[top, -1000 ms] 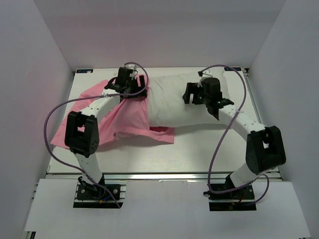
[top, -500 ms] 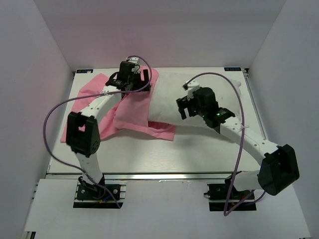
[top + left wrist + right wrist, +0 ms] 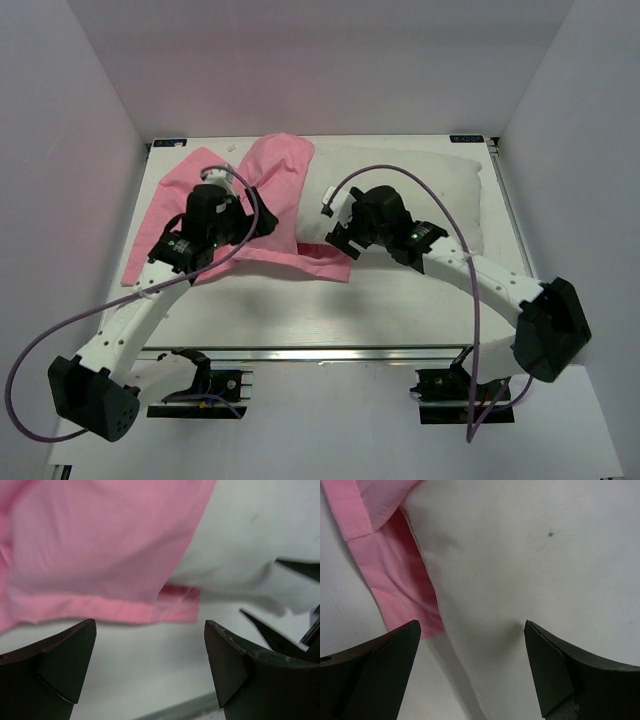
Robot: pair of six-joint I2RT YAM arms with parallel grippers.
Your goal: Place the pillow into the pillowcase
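My left gripper (image 3: pixel 150 625) hangs wide apart and empty above the pillowcase (image 3: pixel 272 178) hem. The case covers only the left end of the pillow (image 3: pixel 420 190) (the rest lies bare). My right gripper (image 3: pixel 471 625), equally spread, hovers over the pillow's near edge. Mid-insertion, I judge: next, pinch the hem and draw it rightward.
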